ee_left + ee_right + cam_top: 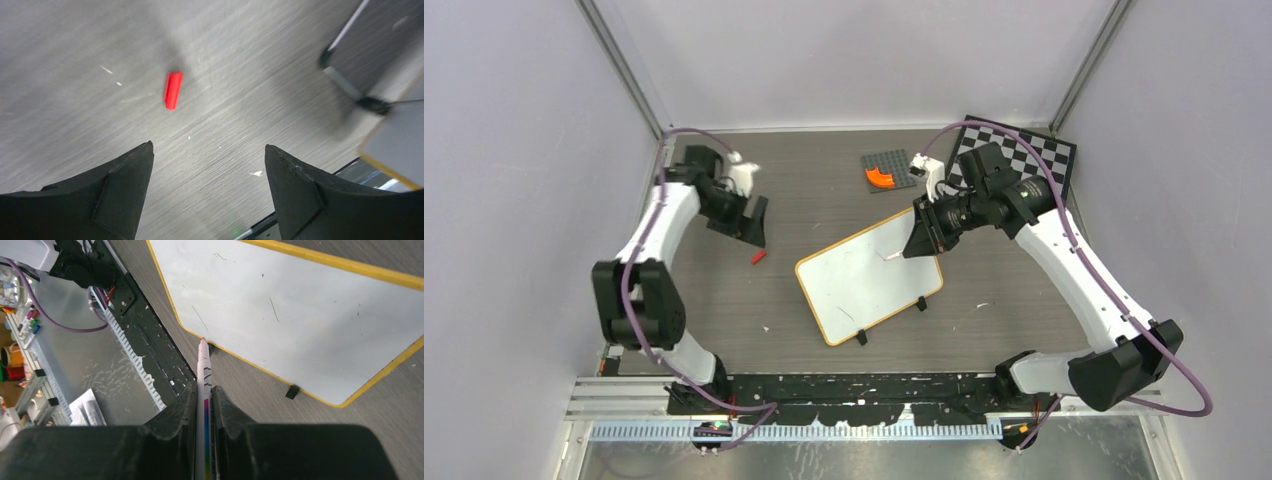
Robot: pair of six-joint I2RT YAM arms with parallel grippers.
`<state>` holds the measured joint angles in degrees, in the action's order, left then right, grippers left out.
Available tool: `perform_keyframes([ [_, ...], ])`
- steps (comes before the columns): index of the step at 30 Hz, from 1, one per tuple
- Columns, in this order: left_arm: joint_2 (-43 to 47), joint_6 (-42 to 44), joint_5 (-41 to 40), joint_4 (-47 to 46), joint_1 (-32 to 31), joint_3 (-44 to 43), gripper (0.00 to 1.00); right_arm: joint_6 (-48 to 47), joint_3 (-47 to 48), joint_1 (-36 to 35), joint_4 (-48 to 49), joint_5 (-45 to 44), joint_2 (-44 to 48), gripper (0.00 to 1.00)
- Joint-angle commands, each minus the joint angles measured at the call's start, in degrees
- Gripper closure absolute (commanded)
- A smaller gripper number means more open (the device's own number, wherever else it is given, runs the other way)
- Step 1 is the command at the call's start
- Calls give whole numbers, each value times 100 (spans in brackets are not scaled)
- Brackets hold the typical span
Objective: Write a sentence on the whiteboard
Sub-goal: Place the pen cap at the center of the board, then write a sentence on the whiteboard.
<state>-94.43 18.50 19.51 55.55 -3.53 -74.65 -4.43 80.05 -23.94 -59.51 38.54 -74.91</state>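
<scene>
One whiteboard, orange-framed, lies askew at table centre, with two black feet on its near edge. One red cap lies at its 9 o'clock, just beside the left gripper, jaws wide, empty. At the board's 1 o'clock the right gripper clamps one marker; tip contact unclear. The board bears thin dark strokes, unreadable; marker print blurred.

High overhead view, two close wrist views; whiteboard shared.
</scene>
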Motion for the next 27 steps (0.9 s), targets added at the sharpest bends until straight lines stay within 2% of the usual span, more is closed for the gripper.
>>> perform_keyframes([
  [1, 728, 202, 2629, 559, 725, -642, 16, -255, 396, -258, 135, -278, 95, 100],
  [5, 647, -62, 4136, 687, 485, -771, 19, -280, 352, -371, 396, -339, 95, 100],
  [7, 491, -474, 4525, 403, 303, -760, 21, -261, 320, -383, 517, -303, 87, 100],
  [12, 58, -816, 4339, 12, -450, -966, 23, -277, 295, -390, 554, -58, 135, 100],
  [21, -844, -821, 4340, 100, -1396, -1365, 26, -441, 172, -384, 374, 46, 424, 100],
  [24, -1097, -611, 4369, 239, -1579, -1487, 35, -479, 173, -392, 318, 112, 458, 100],
  [27, -1281, -426, 4434, 412, -1702, -1594, 51, -480, 156, -390, 308, 146, 470, 100],
])
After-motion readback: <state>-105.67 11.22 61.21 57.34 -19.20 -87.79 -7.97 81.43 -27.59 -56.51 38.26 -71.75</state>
